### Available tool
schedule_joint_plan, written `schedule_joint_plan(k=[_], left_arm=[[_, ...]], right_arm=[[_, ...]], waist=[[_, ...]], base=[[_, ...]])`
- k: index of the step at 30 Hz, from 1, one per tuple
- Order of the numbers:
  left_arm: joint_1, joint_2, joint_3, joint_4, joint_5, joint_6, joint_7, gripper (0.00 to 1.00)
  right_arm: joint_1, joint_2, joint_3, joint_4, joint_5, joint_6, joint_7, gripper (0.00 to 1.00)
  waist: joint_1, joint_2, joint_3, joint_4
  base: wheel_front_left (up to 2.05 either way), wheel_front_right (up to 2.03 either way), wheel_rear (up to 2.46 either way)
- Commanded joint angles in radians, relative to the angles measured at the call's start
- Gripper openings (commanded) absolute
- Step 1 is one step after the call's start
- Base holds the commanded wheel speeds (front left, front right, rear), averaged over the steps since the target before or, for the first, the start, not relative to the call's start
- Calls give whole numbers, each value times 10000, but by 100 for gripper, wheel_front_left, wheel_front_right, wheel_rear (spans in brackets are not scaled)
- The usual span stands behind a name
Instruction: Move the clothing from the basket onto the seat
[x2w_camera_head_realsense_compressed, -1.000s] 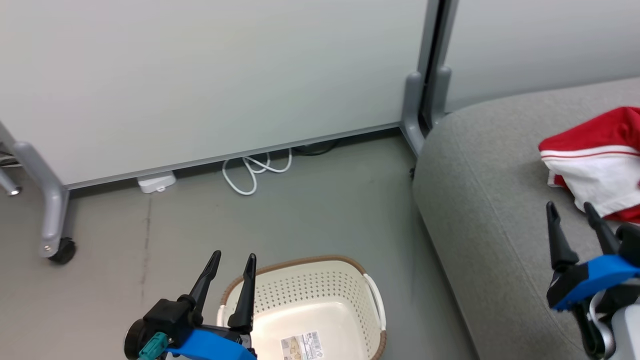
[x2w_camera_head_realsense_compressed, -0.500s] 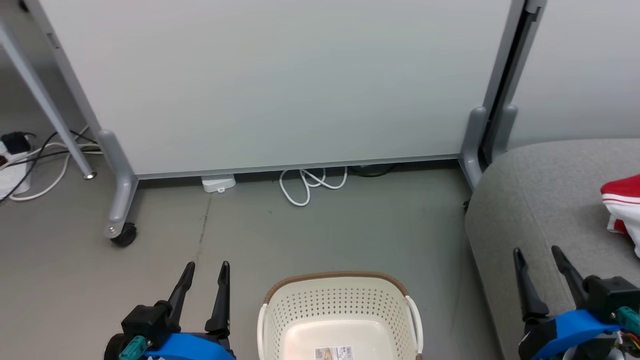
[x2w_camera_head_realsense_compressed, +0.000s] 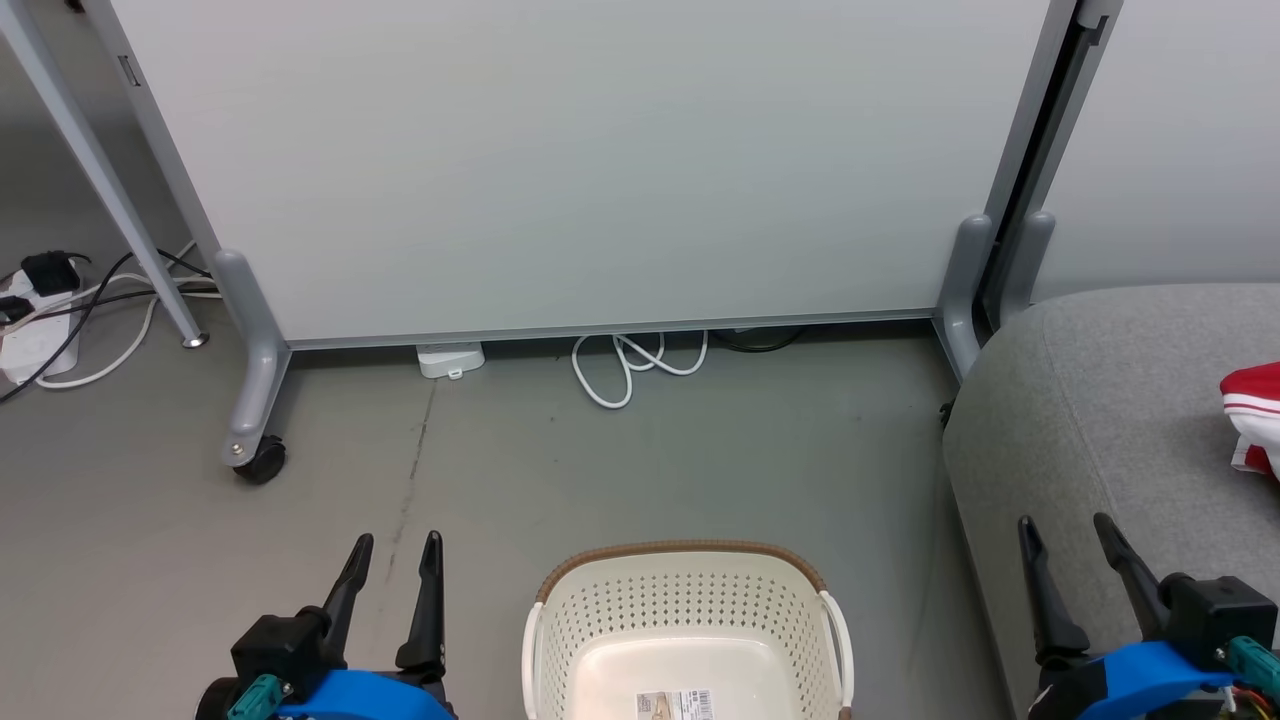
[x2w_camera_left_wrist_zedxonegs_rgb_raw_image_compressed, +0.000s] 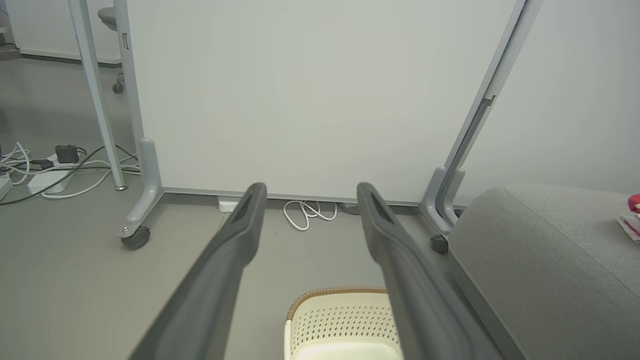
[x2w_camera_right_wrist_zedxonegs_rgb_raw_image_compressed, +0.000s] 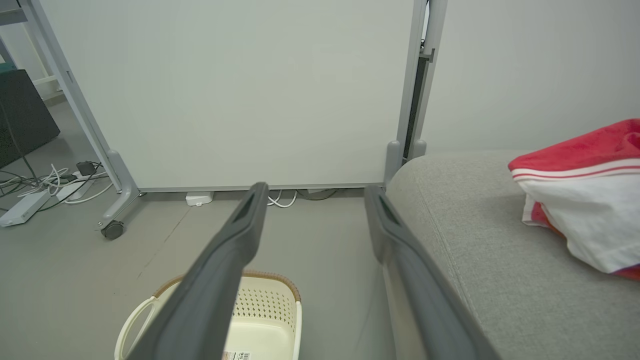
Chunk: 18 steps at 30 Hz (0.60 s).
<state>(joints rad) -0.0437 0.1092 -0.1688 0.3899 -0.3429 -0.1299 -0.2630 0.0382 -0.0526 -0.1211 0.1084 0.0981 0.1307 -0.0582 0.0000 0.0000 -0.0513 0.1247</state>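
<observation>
The clothing (x2w_camera_head_realsense_compressed: 1254, 415) is bright red fabric with a white panel, and a thin red stripe runs along the white band. It lies in a soft heap on top of the seat (x2w_camera_head_realsense_compressed: 1090, 400), at the right edge of the head view and well apart from the basket (x2w_camera_head_realsense_compressed: 690, 610). The seat is covered in light grey woven cloth and has a rounded corner. The basket is cream-white with small holes and a brown rim. It stands on the grey floor (x2w_camera_head_realsense_compressed: 700, 450) just left of the seat, and a printed label (x2w_camera_head_realsense_compressed: 675, 704) shows on its inner bottom.

The left gripper (x2w_camera_head_realsense_compressed: 397, 540) hangs low over the floor, left of the basket. Its two dark fingers are spread apart with nothing between them, and they point toward the pale partition panel (x2w_camera_head_realsense_compressed: 600, 170). The right gripper (x2w_camera_head_realsense_compressed: 1062, 520) is at the lower right, in front of the seat's near side. Its fingers are also spread apart and hold nothing, and the clothing lies further right.
</observation>
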Motion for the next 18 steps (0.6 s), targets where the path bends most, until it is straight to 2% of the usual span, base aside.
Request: schedule_joint_plan(k=[1, 18], left_arm=[[-58, 20, 45, 22, 28, -10, -25, 100], [-74, 4, -175, 20, -75, -10, -25, 100]], right_arm=[[154, 30, -4, -29, 54, 1, 16, 100], [204, 31, 73, -6, 298, 1, -16, 100]], waist=[[0, 0, 12, -19], [0, 0, 94, -180]], base=[[0, 0, 0], [0, 0, 0]])
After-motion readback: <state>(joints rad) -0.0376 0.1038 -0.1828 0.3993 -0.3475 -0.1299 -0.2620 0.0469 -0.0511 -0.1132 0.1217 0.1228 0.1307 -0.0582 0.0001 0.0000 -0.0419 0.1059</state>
